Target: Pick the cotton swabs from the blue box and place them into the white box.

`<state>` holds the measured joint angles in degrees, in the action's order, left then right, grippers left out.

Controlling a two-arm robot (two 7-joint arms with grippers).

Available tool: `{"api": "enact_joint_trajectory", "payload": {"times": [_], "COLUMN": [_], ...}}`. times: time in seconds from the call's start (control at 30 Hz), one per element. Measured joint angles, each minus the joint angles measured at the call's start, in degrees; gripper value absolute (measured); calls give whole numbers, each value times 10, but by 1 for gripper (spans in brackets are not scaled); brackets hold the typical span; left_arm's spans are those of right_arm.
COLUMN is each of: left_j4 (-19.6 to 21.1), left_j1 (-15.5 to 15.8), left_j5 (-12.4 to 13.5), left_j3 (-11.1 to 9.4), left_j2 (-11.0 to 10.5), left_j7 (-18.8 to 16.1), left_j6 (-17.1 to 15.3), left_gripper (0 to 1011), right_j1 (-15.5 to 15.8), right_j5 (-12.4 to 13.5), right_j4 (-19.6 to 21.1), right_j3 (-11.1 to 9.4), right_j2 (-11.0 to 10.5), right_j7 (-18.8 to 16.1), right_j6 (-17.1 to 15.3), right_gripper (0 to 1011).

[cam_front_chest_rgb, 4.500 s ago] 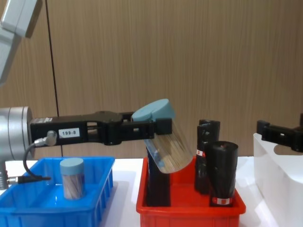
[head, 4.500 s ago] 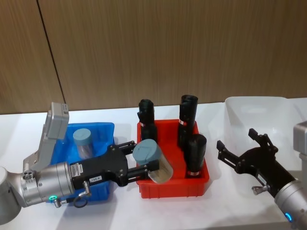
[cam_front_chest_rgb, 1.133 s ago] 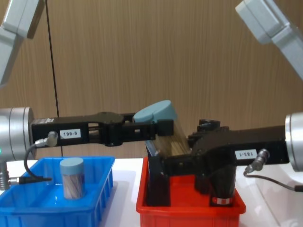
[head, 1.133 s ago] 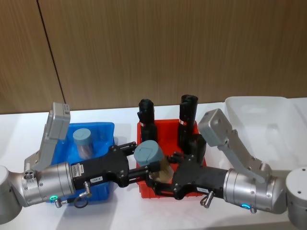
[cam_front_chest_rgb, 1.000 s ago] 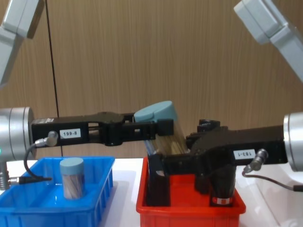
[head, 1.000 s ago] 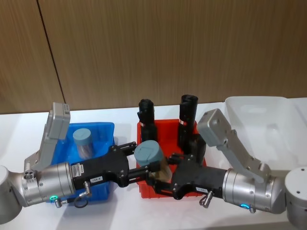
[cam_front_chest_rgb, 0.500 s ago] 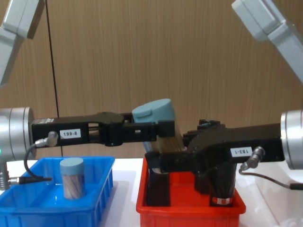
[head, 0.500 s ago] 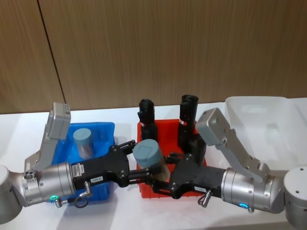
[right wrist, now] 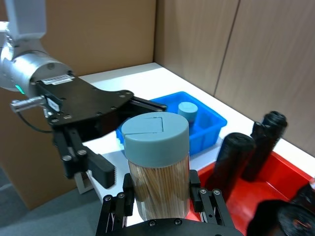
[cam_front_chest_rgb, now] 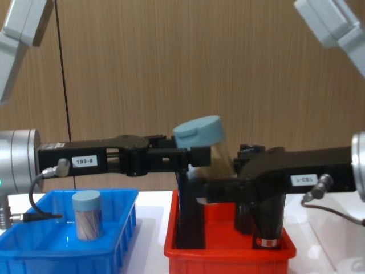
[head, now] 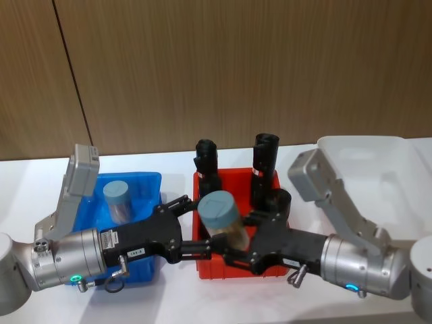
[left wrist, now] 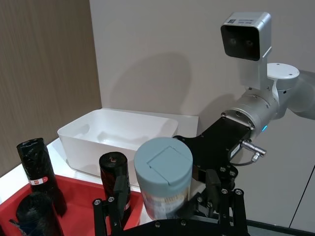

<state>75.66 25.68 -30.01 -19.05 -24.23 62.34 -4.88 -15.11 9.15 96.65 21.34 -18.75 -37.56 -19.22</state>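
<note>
In the head view, the lower half of the cotton swab jar (head: 221, 214) is buried among black fingers. The right gripper (head: 236, 237) is clamped on it. The left gripper (head: 196, 225) reaches in from the opposite side with its jaws spread around the jar. A second jar (head: 116, 196) stands in the blue box (head: 145, 181), back beside the left gripper's body. The red bin (head: 233, 177) with its black cylinders (head: 264, 160) lies under both grippers. The white box (head: 358, 145) sits behind the right arm, which partly covers it.

In the left wrist view, the jar stands between the left gripper's fingers (left wrist: 114, 206) with a gap on each side.

In the right wrist view, the right gripper's fingers (right wrist: 129, 194) press both sides of the upright jar and hide its base.

In the chest view, the jar tilts above the red bin, its bottom lost behind the right gripper.
</note>
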Motion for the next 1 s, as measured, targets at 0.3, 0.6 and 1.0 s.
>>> {"api": "enact_joint_trajectory", "payload": {"times": [0.3,0.6,1.0], "left_j4": [0,0,0], "left_j1": [0,0,0], "left_j5": [0,0,0], "left_j3": [0,0,0], "left_j2": [0,0,0], "left_j7": [0,0,0], "left_j6": [0,0,0], "left_gripper": [1004,1004,1004], "right_j1": [10,21,19], "right_j5": [24,55,96], "right_j4": [0,-10,-40], "right_j3": [-19,-46,-81], "right_j2": [-24,-53,-77], "right_j7": [27,67,134], "right_j6": [5,14,26], "right_gripper": [641,641,641]}}
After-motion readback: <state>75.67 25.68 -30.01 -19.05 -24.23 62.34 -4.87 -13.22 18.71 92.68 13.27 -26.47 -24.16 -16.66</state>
